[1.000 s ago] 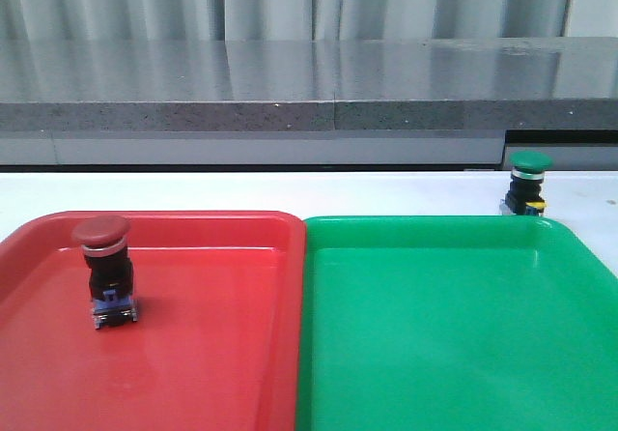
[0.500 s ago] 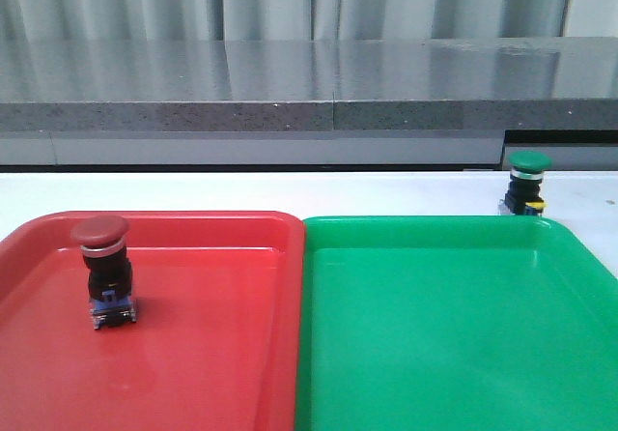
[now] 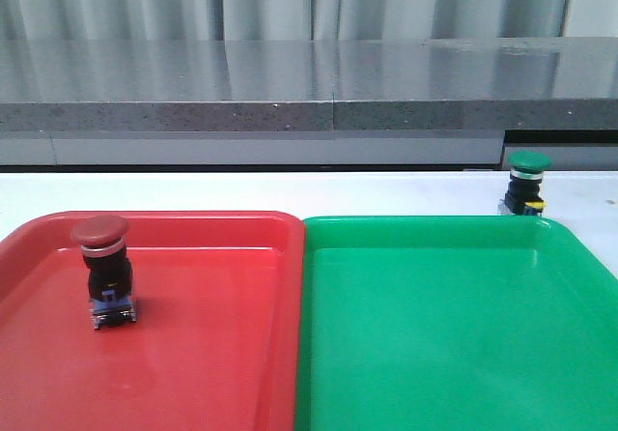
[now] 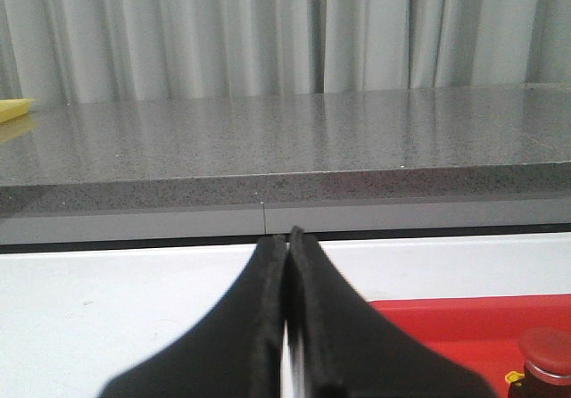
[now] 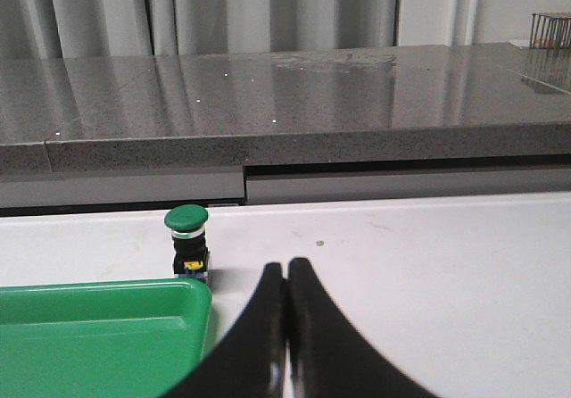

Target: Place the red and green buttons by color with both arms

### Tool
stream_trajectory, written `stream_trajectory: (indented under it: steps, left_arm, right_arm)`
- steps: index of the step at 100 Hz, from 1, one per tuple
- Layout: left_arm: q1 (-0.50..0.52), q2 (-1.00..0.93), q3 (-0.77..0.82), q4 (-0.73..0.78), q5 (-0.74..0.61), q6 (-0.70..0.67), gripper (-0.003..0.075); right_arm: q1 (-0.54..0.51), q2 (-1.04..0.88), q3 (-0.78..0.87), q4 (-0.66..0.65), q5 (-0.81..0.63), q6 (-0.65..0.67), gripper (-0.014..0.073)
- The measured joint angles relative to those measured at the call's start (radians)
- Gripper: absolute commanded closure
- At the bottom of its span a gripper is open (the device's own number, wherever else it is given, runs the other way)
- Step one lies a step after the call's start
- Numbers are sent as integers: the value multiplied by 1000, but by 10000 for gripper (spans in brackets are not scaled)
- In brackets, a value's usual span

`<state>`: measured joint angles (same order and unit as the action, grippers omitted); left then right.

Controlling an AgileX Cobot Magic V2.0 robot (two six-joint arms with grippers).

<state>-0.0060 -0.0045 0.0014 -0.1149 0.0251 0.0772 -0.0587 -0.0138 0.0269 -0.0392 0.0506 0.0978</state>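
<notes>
**Both pincers closed, 1 button in its tray**

Beyond the right pincer (image 5: 285,277), whose 2 black fingers are pressed together and grip nothing, the green-capped push-button switch (image 5: 186,243) stands upright on the white tabletop (image 5: 428,264), just outside the green plastic tray (image 5: 98,327). Beside the closed, empty left pincer (image 4: 287,251), the dark-red-capped push-button switch (image 3: 104,270) stands upright inside the red plastic tray (image 3: 212,354).

Front cam low, close over both trays, facing wall; wrist cams low, facing same way, only right showing green button (image 3: 529,182) (image 5: 186,242).
</notes>
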Motion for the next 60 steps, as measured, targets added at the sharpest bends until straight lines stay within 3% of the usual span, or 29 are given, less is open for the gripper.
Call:
stream_trajectory:
  steps: [60]
  left_arm:
    - [0, 0, 0, -1, 6, 0, 741]
  right_arm:
    - [0, 0, 0, 0, 0, 0, 651]
